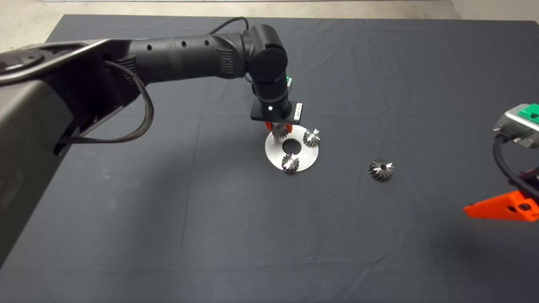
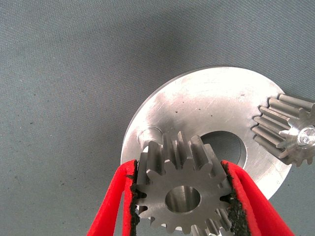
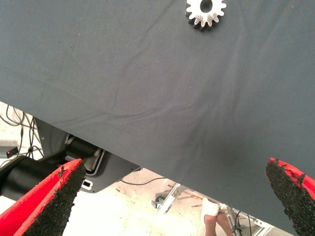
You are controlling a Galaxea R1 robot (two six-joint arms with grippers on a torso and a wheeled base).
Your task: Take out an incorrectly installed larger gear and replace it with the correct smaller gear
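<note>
The left gripper [image 1: 279, 128] hangs over the far-left edge of a round silver plate [image 1: 271, 152] that lies near the middle of the dark mat [image 1: 168, 210], its black arm [image 1: 185, 57] reaching in from the left. Its two red fingers [image 2: 114, 201] are clamped on the smaller gear [image 2: 182, 194], one black pad pressed against the teeth on each side, so the flat pale face and round centre hole show between them in the left wrist view. The held gear sits over the plate's rim, close to a small round peg on the plate and just beside the plate's large centre hole [image 1: 291, 146]; whether it touches the plate cannot be told. Two like-sized gears with glinting tops stand on the same plate: one at the far-right edge [image 1: 312, 137] and one at the near edge [image 1: 290, 163]. The larger gear [image 1: 381, 169] lies flat on the mat to the right of the plate, well apart from it, and shows again in the right wrist view [image 3: 206, 12] with its centre hole facing up. The right gripper [image 1: 503, 207] waits at the right edge of the mat, its fingers [image 3: 49, 201] spread wide apart and holding nothing, with floor and cables visible beyond the mat's edge.
</note>
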